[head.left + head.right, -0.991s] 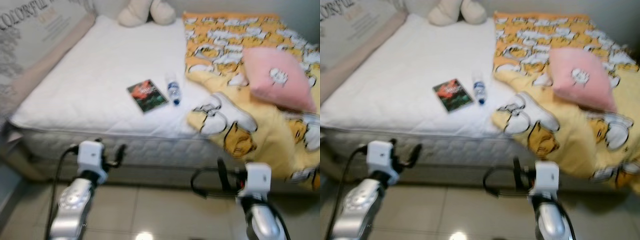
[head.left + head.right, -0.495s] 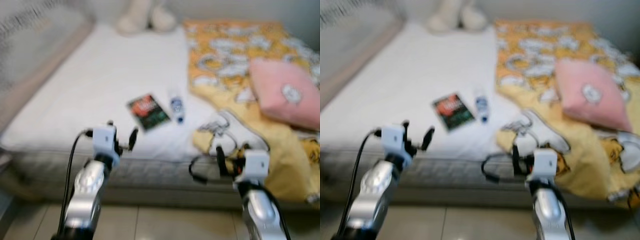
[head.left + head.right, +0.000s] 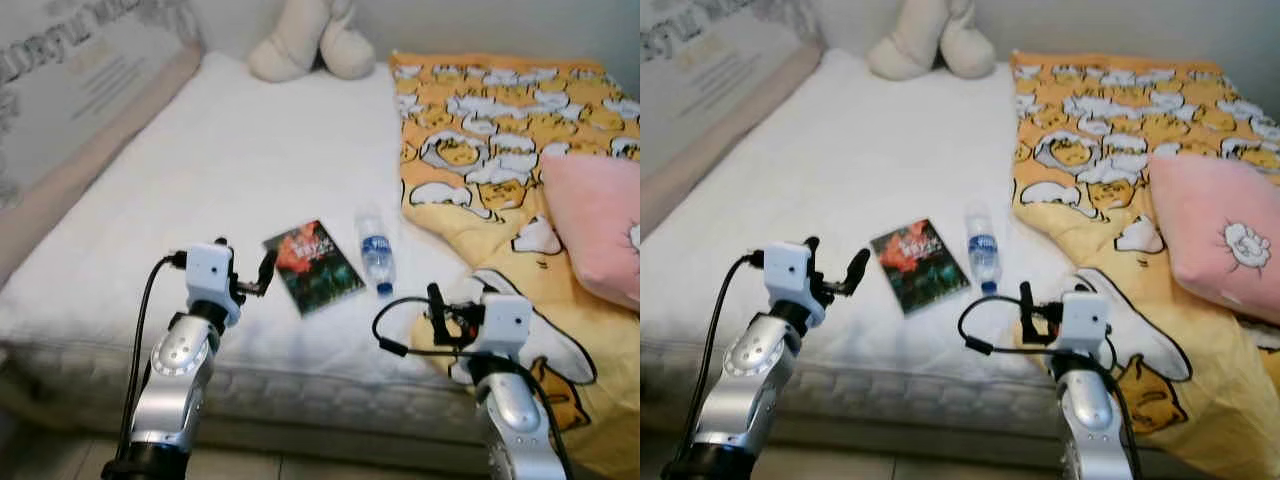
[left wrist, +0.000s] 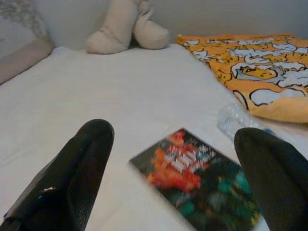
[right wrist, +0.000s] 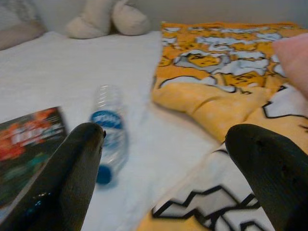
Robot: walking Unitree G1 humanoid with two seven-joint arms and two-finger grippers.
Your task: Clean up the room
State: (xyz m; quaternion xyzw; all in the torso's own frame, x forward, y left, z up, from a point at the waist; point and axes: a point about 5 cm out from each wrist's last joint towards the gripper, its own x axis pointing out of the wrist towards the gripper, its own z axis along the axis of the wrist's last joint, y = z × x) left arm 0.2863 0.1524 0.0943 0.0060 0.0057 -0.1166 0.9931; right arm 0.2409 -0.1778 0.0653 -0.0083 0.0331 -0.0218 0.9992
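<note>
I'm at the front edge of the bed (image 3: 150, 200). My left gripper (image 3: 253, 283) hangs over the mattress w/ fingers spread apart, nothing in it. Just ahead of it lies the book (image 3: 313, 267), flat, near the front edge, about mid-bed. The water bottle (image 3: 375, 263) lies on its side just beside the book, cap end toward me.

My right gripper (image 3: 447, 318) has fingers apart too, empty. It sits over the near corner of the yellow blanket (image 3: 480, 190), w/ the bottle a bit ahead.

I think the step now is to grab the book w/ the left one. A flat book is hard to pinch from on top. So I should slide one finger under its near edge, press the other on the cover, then squeeze slow. The bed is soft, so pushing down a bit may help the finger get under.

Careful not to bump the bottle, bc it can roll. The pink pillow (image 3: 600, 225) and the plush toy (image 3: 305, 40) at the far edge can wait.
</note>
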